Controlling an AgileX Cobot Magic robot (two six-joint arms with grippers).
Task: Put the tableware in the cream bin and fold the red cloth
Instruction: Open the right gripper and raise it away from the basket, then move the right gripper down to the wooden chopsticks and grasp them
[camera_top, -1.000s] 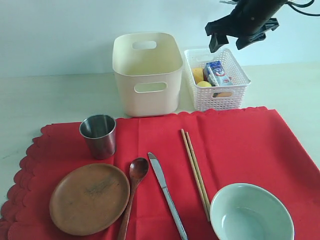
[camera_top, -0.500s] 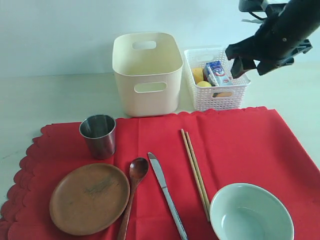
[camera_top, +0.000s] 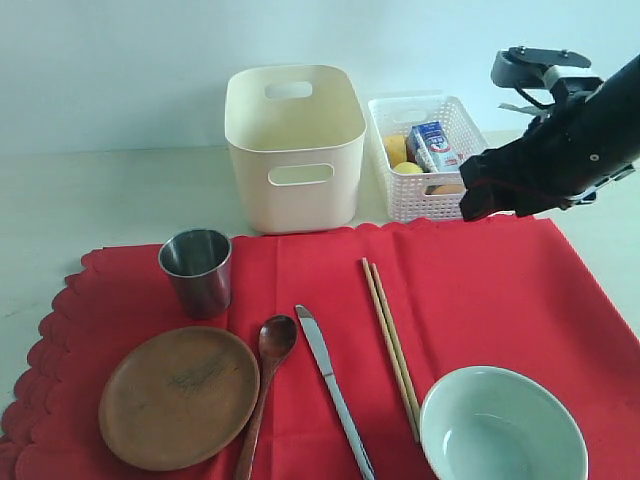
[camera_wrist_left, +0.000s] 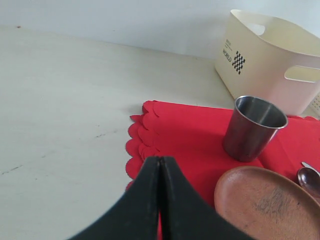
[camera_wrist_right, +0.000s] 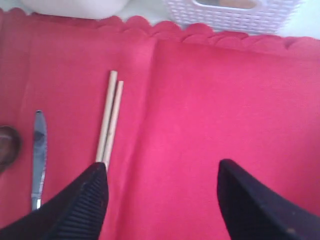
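The red cloth (camera_top: 470, 290) lies spread out, bearing a steel cup (camera_top: 197, 271), wooden plate (camera_top: 178, 396), wooden spoon (camera_top: 267, 380), table knife (camera_top: 332, 390), chopsticks (camera_top: 391, 346) and pale bowl (camera_top: 502, 425). The cream bin (camera_top: 295, 145) stands behind the cloth. My right gripper (camera_top: 485, 200) hangs open above the cloth's far right part, holding nothing; in its wrist view (camera_wrist_right: 161, 170) the chopsticks (camera_wrist_right: 109, 116) and knife (camera_wrist_right: 37, 150) lie off to one side. My left gripper (camera_wrist_left: 160, 165) is shut and empty out of the exterior view, short of the cup (camera_wrist_left: 252, 127) and plate (camera_wrist_left: 265, 205).
A white lattice basket (camera_top: 432, 155) with a milk carton (camera_top: 436, 146) and yellow food stands right of the cream bin. Pale tabletop (camera_top: 110, 195) surrounds the cloth; the left arm is not seen in the exterior view.
My right arm has come down and rightward from above the lattice basket to just over the cloth's far right part. Nothing on the cloth has moved.
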